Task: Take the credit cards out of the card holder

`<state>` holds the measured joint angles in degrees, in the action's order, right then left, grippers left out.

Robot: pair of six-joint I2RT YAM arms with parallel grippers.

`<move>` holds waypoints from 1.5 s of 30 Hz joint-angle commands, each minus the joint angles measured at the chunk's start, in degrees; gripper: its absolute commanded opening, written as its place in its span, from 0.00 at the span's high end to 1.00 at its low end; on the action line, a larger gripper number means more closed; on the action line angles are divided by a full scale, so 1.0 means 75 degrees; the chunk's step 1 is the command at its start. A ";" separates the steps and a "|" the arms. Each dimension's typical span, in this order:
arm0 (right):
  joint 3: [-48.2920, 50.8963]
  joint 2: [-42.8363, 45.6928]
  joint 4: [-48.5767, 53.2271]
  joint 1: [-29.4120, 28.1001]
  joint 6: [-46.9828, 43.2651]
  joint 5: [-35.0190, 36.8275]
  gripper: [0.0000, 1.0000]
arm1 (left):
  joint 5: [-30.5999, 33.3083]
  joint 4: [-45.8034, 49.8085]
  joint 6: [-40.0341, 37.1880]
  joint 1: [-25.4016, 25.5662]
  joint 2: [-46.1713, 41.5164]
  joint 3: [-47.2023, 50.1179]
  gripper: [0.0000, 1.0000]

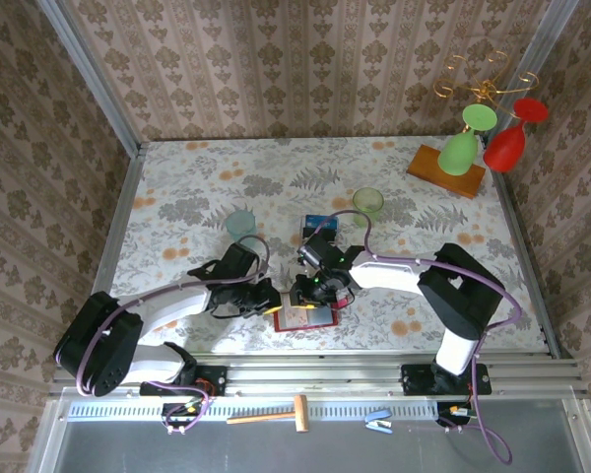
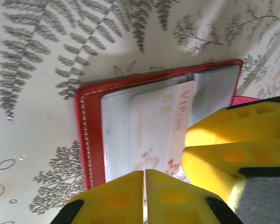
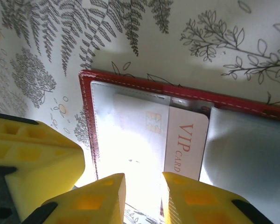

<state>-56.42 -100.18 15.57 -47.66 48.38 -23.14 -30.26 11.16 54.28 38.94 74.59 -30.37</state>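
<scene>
Red rectangular folding wallet, white stitching, grey inner sleeve. Pale pinkish-white flat card, gold chip, red VIP lettering. White tablecloth, grey fern and orange flower print. Left gripper yellow, black trim.

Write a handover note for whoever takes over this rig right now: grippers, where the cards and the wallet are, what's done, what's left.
Left gripper: shut at the edge of the open card holder; unclear whether it pinches it.
Right gripper: jaws slightly apart over the pale card, no grip seen.
Pale card: partly slid out of the clear pocket, inside the holder.
Dark blue card: apparently already out, on the table beyond the holder.
Left to do: pull the pale card free.
</scene>
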 commanded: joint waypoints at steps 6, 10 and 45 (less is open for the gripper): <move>0.0332 0.0338 -0.0026 0.0176 0.0181 -0.0065 0.71 | -0.0161 -0.0054 -0.0058 0.0279 0.0299 -0.0254 0.90; 0.0435 0.0417 -0.0014 0.0261 0.0147 -0.0067 0.71 | -0.0193 -0.0238 0.0016 0.0346 0.0417 -0.0183 0.90; 0.0846 0.0098 -0.0565 0.0440 0.0168 -0.0593 0.71 | 0.0179 0.0096 -0.0254 0.0356 0.0869 0.0111 0.92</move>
<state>-50.87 -98.63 11.75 -44.71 49.45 -26.22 -29.95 9.89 53.91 41.56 80.01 -30.39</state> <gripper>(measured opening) 0.286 0.083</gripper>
